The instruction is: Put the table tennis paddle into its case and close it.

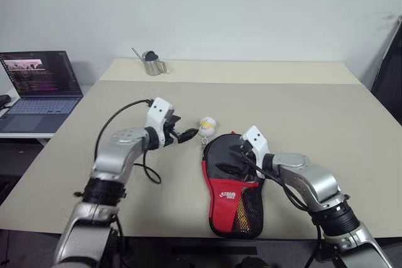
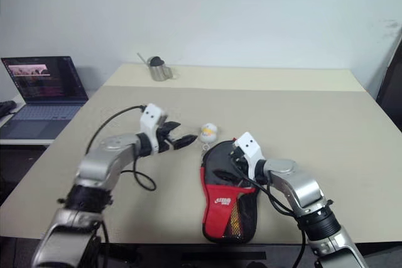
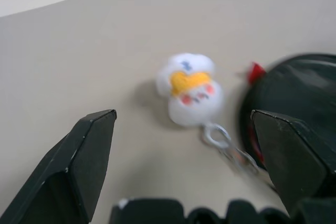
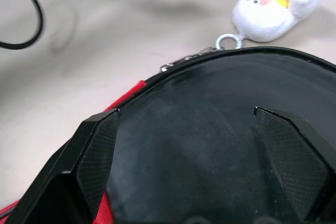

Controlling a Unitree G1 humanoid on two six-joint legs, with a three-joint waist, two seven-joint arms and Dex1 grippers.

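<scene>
Black-and-red paddle case flat near table's front edge; contents not visible, paddle unlocated. White-yellow plush charm chained to zip end, just beside case top. Left gripper fingers apart, aimed at charm. Right gripper spread over black round part. Head views add laptop and metal cup.
</scene>
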